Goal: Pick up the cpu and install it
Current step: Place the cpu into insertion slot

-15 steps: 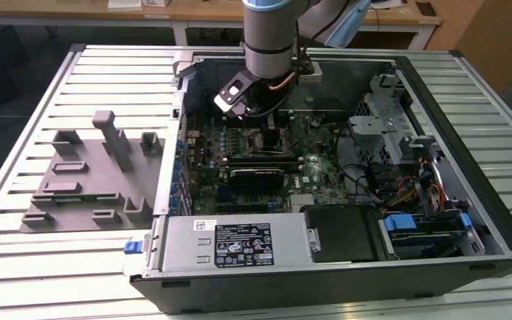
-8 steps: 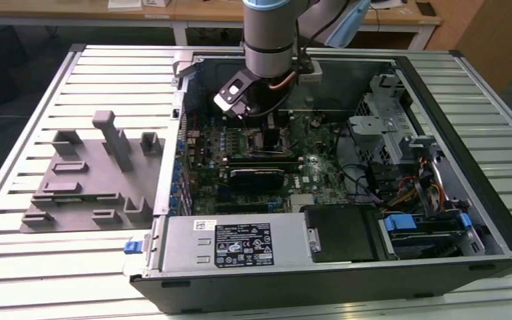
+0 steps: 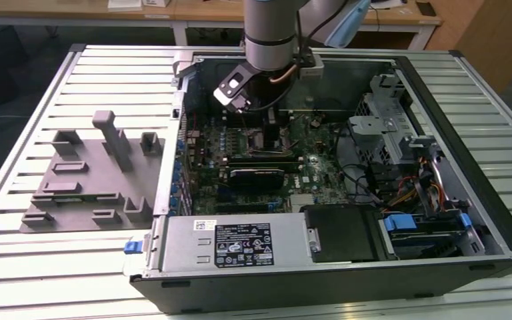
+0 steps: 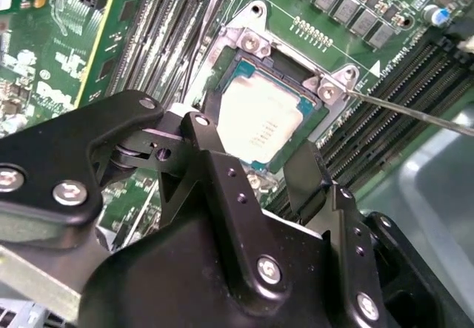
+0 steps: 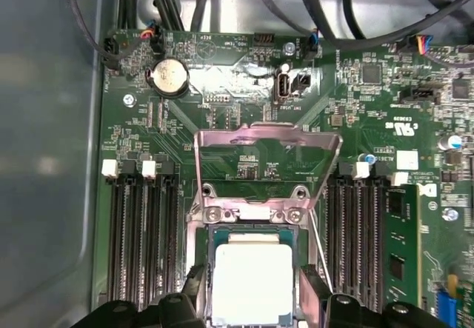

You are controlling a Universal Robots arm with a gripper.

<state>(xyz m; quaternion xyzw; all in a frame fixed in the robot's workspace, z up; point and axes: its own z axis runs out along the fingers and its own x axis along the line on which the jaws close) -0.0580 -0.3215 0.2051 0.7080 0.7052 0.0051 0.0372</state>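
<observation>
A: Closest in, the black metal end effector (image 4: pixel 259 159) straddles the flat square silver-topped cpu (image 4: pixel 261 121). Not pinching it, but clear.
B: And the cpu lies in its metal-framed socket (image 5: pixel 252 213) (green edge showing), square with the frame.
A: Just beyond, the hinged silver metal plate (image 5: pixel 266 150) stands raised over the green motherboard (image 5: pixel 348 121).
B: Farther out, the open black computer case (image 3: pixel 327 283) sits on the slatted metal table (image 3: pixel 25 267), grey plastic fixture block (image 3: pixel 87 180) beside it.
</observation>
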